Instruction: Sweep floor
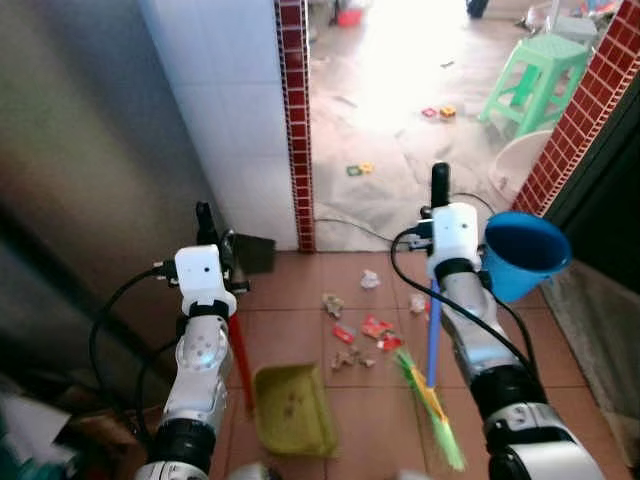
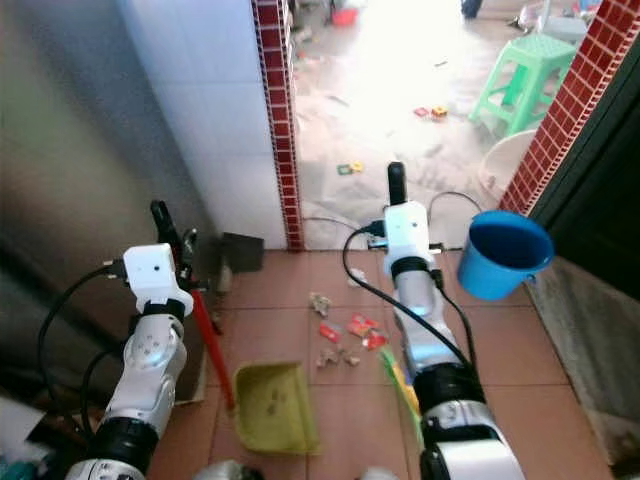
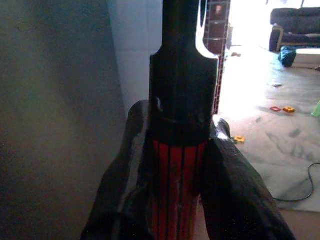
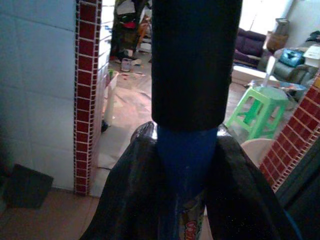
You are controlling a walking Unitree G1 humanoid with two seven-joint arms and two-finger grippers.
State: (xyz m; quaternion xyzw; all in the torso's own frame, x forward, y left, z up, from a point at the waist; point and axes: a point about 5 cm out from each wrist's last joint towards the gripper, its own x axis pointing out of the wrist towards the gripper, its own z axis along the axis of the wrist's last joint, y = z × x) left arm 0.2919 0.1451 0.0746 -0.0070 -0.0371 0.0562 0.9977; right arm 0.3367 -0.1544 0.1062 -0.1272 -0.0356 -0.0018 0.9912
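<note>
Litter pile (image 1: 357, 338) sits on the terracotta tile floor (image 1: 300, 335) between my 2 arms: small red, white and brown scraps, spread from the middle toward the far side, with 1 white scrap (image 1: 370, 279) lying nearer the doorway.

My left gripper (image 3: 175, 165) is clamped on the red handle (image 1: 240, 365) of the dustpan; in the left wrist view both black fingers (image 3: 125, 170) press the ribbed red shaft just below its black end cap. Green dustpan (image 1: 293, 405) lies flat on the tiles near me, left of the litter, mouth toward the right, with a few bits of dirt inside it.

My right gripper (image 4: 187, 165) is clamped on the broom handle (image 1: 432, 335), a blue shaft with a black top grip; the right wrist view has the fingers (image 4: 240, 190) pressed on both sides of the blue part. Broom head (image 1: 433, 408), green and yellow bristles, rests on the floor right of the dustpan and just near-right of the litter, slanting toward me.

Blue bucket (image 1: 522, 254) is at the right, just beside my right arm, tilted; I can't tell what it rests on. White tiled wall (image 1: 225, 110) with a red mosaic edge (image 1: 297, 120) stands on the far left. Past the doorway, a bright floor with scattered small toys (image 1: 440, 112), a green plastic stool (image 1: 532, 80) on the far right, and a dark cable (image 1: 350, 228) trailing along the threshold.
</note>
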